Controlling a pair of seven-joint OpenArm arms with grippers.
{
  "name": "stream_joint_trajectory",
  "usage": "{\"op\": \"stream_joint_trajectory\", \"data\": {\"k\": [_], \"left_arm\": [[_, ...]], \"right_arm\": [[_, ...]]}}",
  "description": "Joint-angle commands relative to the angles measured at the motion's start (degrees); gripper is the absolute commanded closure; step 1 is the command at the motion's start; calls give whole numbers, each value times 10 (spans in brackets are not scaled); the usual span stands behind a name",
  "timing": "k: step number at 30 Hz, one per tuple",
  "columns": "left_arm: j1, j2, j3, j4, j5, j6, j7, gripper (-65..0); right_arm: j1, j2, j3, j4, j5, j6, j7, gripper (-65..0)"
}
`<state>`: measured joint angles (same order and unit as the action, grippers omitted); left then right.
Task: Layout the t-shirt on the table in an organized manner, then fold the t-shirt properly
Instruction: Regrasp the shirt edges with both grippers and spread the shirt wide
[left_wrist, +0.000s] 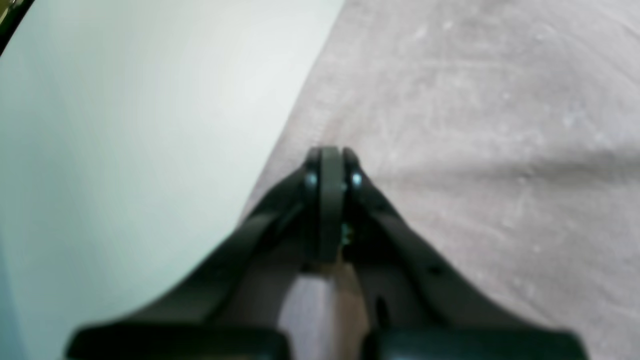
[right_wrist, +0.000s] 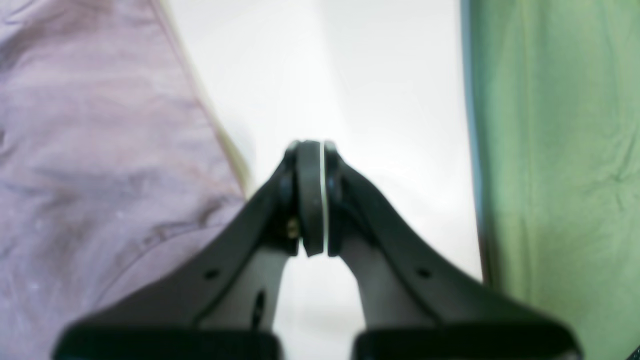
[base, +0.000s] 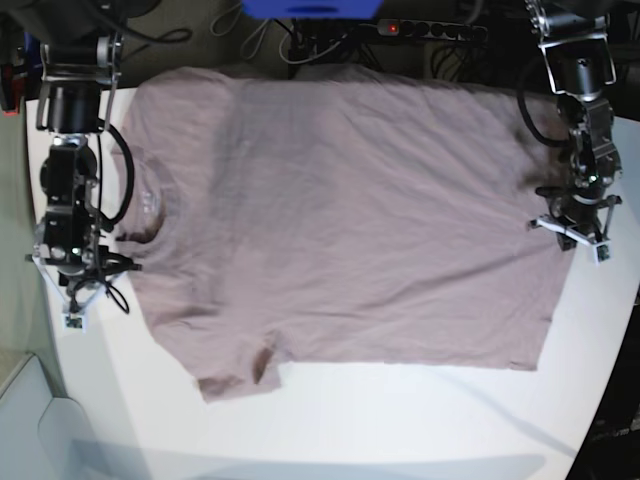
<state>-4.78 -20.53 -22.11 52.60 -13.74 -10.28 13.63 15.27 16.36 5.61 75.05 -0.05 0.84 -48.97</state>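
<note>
The mauve-pink t-shirt (base: 340, 220) lies spread flat on the white table (base: 400, 420), neck to the left and hem to the right. One short sleeve (base: 235, 375) points toward the front edge. In the base view my left gripper (base: 583, 243) is at the right by the hem; in the left wrist view its shut tips (left_wrist: 330, 150) pinch the t-shirt's (left_wrist: 475, 125) edge. My right gripper (base: 75, 300) is at the left beside the collar. It is shut over the bare table (right_wrist: 360, 90), with the t-shirt (right_wrist: 100, 150) off to its left.
A green cloth (right_wrist: 555, 150) hangs just past the table's edge beside my right gripper. A power strip (base: 430, 30), cables and a blue object (base: 310, 8) lie behind the table's back edge. Bare white tabletop runs along the front.
</note>
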Motion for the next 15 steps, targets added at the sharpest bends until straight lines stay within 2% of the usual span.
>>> {"op": "stream_joint_trajectory", "data": {"k": [1,6,15], "left_arm": [[12,-6,-4,-11,22,16,69,-1],[7,-22,-10,-1,22,16,69,-1],[25,-20,-9,133,22,16,76,-1]], "right_arm": [[4,9,2,15,-3,3,8,0],[-33,8,24,35,-3,3,8,0],[-63,8,47,39,-3,3,8,0]]}}
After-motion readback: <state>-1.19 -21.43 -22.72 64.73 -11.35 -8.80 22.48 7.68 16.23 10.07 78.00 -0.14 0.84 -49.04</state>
